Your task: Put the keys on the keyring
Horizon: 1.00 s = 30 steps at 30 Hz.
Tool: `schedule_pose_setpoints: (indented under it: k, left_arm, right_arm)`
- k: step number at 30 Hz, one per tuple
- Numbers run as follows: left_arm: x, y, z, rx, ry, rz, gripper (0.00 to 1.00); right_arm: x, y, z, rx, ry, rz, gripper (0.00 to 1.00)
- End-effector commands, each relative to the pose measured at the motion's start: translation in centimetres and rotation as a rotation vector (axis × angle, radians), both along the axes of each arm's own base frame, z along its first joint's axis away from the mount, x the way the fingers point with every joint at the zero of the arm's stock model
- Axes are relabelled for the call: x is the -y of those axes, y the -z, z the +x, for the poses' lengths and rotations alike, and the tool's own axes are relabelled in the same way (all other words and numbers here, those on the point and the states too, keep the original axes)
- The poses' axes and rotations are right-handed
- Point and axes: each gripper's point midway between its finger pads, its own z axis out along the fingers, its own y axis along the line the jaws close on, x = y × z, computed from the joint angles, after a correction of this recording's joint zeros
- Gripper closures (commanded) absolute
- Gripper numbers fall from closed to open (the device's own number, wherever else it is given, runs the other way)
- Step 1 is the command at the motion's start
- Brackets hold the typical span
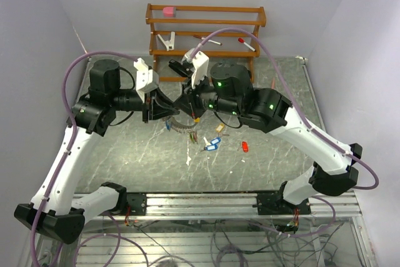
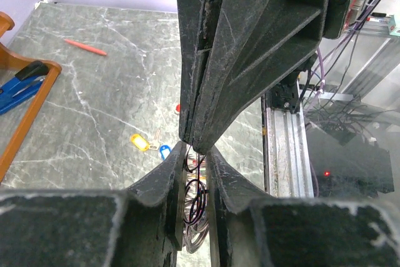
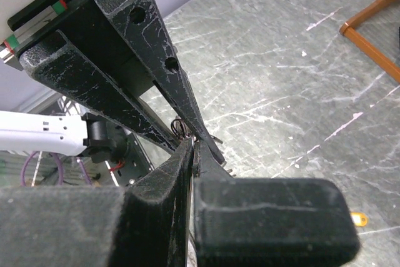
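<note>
My two grippers meet tip to tip above the middle of the table. My left gripper [image 1: 172, 109] comes from the left, its jaws almost shut on thin wire loops of the keyring [image 2: 197, 199], which hangs below with small tags [image 1: 181, 127]. My right gripper [image 1: 189, 105] comes from the right and is shut on a thin metal piece, apparently a key [image 3: 199, 154]; its tag is hidden. Its fingers [image 2: 237, 42] press down at my left gripper [image 2: 197, 149]. Loose keys lie below: blue tags [image 1: 211, 146], red [image 1: 245, 146], beige [image 1: 219, 128], and yellow [image 2: 139, 142].
A wooden rack [image 1: 206, 29] stands at the back with a pink item [image 1: 169, 10], a red-capped marker [image 1: 247, 43] and tools. A blue stapler [image 2: 15, 85] sits on its low shelf. A red pen [image 2: 84, 46] lies on the table. A metal rail [image 1: 206, 203] runs along the near edge.
</note>
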Motion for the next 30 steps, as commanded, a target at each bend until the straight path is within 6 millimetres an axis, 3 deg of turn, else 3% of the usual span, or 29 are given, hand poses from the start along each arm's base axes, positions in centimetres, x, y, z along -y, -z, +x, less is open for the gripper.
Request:
schedule_pose_setpoints:
  k: [1,12,20,30]
  left_arm:
    - [-0.4,0.3,0.2,0.026,-0.020,0.014,0.75]
    - [-0.5,1.4,1.1,0.004,-0.052,0.038,0.77]
    - [-0.5,1.4,1.6,-0.022,-0.032,0.028,0.92]
    - [0.2,1.0,1.3,-0.127,0.082,-0.028,0.93]
  right_arm:
    - [1.0,-2.8,-0.5,0.040,0.007,0.088,1.00]
    - [1.8,-3.4,-0.9,0.060,0.001,0.123,1.00]
    - [2.4,-3.1,-1.6,0.086,-0.026,0.157,1.00]
    - [3.0,-3.4,-2.6,0.154,-0.079,0.203,1.00]
